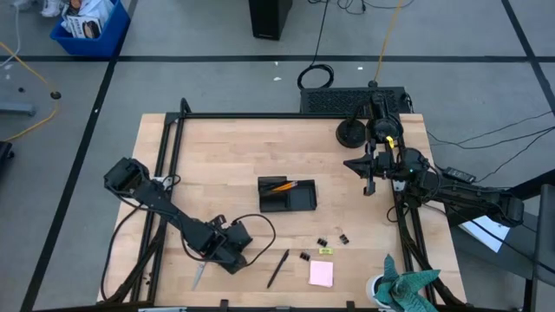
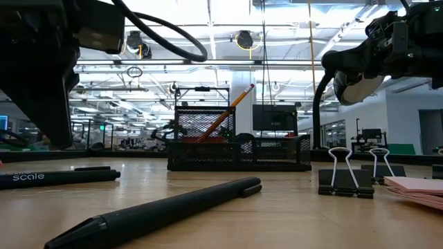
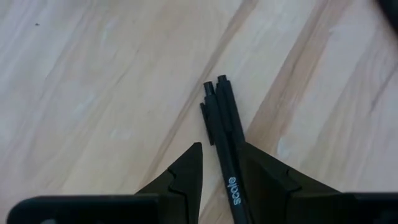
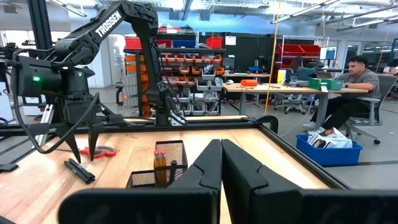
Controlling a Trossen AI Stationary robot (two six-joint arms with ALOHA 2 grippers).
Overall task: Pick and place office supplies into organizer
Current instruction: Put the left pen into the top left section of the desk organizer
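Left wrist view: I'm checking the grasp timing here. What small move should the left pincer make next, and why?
Probably lower the left pincer, still open, to the black pens: its fingers are above the pens on the table, apparently without gripping. The right pincer waits shut.

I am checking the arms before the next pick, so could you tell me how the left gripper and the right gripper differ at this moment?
The left gripper is low over the table's near left part, while the right gripper waits raised near the far right edge. The left gripper's fingers hover above two black pens lying on the wood; the right gripper holds nothing. The left gripper's jaws stand parted; the right gripper's are shut together. Both are dark two-finger grippers.
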